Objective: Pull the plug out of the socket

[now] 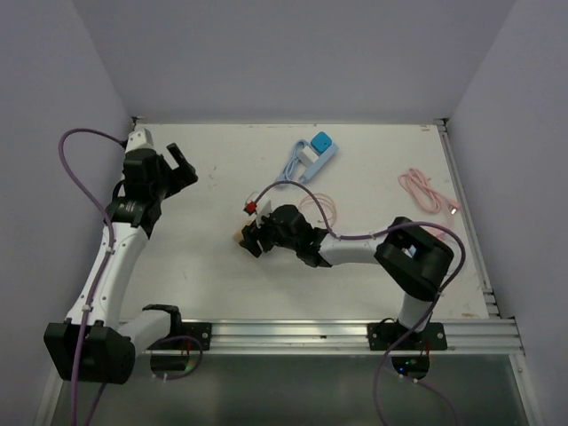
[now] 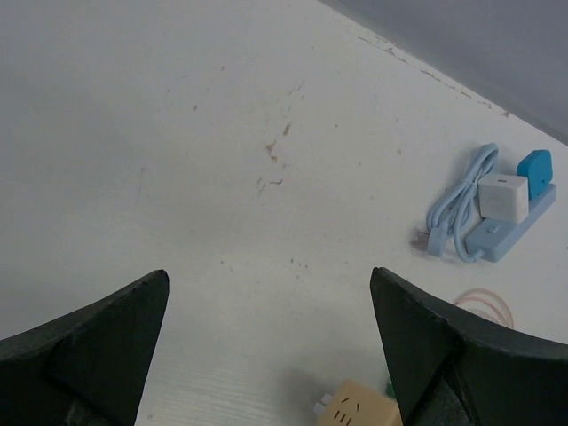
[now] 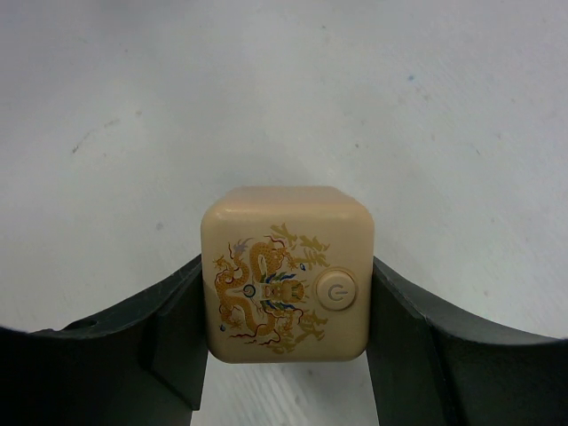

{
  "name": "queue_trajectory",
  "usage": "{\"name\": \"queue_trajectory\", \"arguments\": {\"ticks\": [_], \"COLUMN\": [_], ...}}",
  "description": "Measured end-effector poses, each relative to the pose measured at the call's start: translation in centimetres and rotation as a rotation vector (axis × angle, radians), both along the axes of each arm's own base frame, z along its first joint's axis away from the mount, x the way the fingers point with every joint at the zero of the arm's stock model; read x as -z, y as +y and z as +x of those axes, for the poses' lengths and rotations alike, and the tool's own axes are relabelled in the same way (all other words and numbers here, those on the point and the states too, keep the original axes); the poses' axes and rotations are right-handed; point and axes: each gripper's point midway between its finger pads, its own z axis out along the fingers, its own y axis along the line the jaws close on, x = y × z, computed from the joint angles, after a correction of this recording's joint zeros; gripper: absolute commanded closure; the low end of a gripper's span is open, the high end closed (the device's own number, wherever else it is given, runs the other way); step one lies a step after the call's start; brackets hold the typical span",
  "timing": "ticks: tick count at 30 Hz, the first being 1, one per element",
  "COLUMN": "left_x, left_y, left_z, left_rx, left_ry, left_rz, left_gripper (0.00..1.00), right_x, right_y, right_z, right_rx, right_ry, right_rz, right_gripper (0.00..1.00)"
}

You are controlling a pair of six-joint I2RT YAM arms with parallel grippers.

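Socket cube (image 3: 286, 213), dragon print (image 3: 264, 291), power-symbol button (image 3: 335, 292), in right pincer (image 3: 286, 330)

A robotics lab test cell: a scuffed white desk (image 1: 213, 284) boxed in by plain grey walls (image 1: 293, 53), with 2 cabled arms (image 1: 111, 257) bolted to an aluminium rail (image 1: 302, 333).
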Motion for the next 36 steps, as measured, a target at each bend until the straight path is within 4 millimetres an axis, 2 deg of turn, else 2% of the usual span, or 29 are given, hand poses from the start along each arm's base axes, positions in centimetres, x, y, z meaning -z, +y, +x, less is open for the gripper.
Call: {"name": "queue_trajectory", "arguments": {"ticks": [4,6,11,12,14,15,18,22,28,32,34,36], "left_x": [2.3,3.2,3.6,3.5,3.3,3.3,3.2,3.3,3.3,3.3,3.3,3.3], "left_y": [1.2,2.2,3.3,3.3,3.4,3.4,3.5,3.5,3.5,3.5,3.5,3.5], "left_z": [-2.2,-2.5,-2.9,-2.9,-3.0,-3.0,-3.0,-3.0,-2.9,-2.9,-2.9,-2.9], "left_rx": [-0.036,-0.068,-0.109,-0.111,-0.116,-0.117,-0.12,-0.12,-0.12,-0.119,-0.119,-0.119], "left_ry": [0.021,0.044,0.044,0.039,0.034,0.031,0.03,0.03,0.029,0.03,0.03,0.03], "left_rz": [0.034,0.044,0.058,0.059,0.062,0.062,0.064,0.065,0.067,0.067,0.067,0.067], "left_gripper": [0.02,0.03,0.03,0.03,0.03,0.03,0.03,0.03,0.03,0.03,0.03,0.04], "right_x": [0.3,1.0,3.0,3.0,3.1,3.1,3.3,3.5,6.0,6.3,6.4,6.4], "right_y": [3.9,5.3,6.0,6.1,6.0,5.9,5.6,4.5,2.0,1.1,0.8,0.6], "right_z": [0.6,0.7,0.5,0.6,0.6,0.5,0.4,-0.3,-1.7,-2.3,-2.5,-2.6], "right_rx": [-0.048,-0.068,-0.085,-0.084,-0.082,-0.081,-0.079,-0.072,-0.056,-0.055,-0.055,-0.055], "right_ry": [-0.05,-0.06,-0.061,-0.064,-0.066,-0.066,-0.066,-0.047,0.039,0.071,0.082,0.088], "right_rz": [0.035,0.042,0.035,0.039,0.037,0.037,0.041,0.028,-0.098,-0.146,-0.162,-0.173], "right_gripper": [0.92,0.88,0.73,0.67,0.6,0.51,0.4,0.32,0.18,0.19,0.23,0.32]}}
